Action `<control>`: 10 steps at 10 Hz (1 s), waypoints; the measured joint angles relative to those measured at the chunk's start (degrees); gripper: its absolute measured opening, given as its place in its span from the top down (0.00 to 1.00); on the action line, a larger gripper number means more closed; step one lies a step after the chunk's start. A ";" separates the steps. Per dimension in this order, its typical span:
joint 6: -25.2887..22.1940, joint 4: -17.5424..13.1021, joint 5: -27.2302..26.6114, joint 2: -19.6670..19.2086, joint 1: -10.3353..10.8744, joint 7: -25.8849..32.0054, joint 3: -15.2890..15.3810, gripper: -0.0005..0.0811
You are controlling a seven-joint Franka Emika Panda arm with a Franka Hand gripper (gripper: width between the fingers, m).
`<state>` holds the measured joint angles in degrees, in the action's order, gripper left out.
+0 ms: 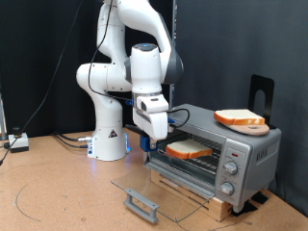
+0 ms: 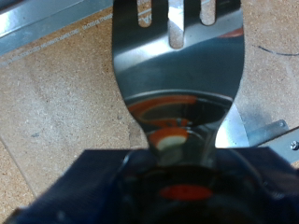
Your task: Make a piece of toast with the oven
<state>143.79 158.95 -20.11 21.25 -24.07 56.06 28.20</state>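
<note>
From my exterior feed, the piece of toast [image 1: 189, 148] is a flat slice with a pale tan face and an orange-brown crust all round. It lies on the wire rack [image 1: 192, 162] in the mouth of the oven [image 1: 223, 152], a silver box with its glass door [image 1: 159, 191] folded down flat in front and the grey bar handle [image 1: 141, 204] at the door's outer edge.

I count two bread slices: the one on the rack, and a second slice [image 1: 240, 119] of much the same look resting on the oven's roof, towards the exterior view's right. There is one oven, and I can make out two round knobs [image 1: 230, 169] stacked on its front panel.

The gripper [image 1: 151, 126] hangs just to the exterior view's left of the open oven, close to the slice on the rack. In the wrist feed a shiny slotted metal spatula [image 2: 176, 65] runs out from between the gripper's dark body, so I read the pincer as clenched on the spatula's handle; the fingers themselves are hidden. The blade reflects an orange-brown shape. Beneath it is the speckled tan tabletop [image 2: 56, 121].
</note>
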 joint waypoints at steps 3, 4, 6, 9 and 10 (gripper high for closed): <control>0.07 -0.16 -0.45 0.08 0.53 0.14 0.02 0.48; 0.08 -0.24 -1.05 0.24 1.21 0.17 0.11 0.48; 0.08 -0.28 -2.29 0.75 2.88 0.17 0.41 0.48; 0.08 -0.26 -2.58 1.15 3.52 0.06 0.62 0.48; 0.08 -0.27 -2.61 1.17 3.50 0.03 0.48 0.48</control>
<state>143.87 158.68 -22.72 22.43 -20.57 56.09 28.69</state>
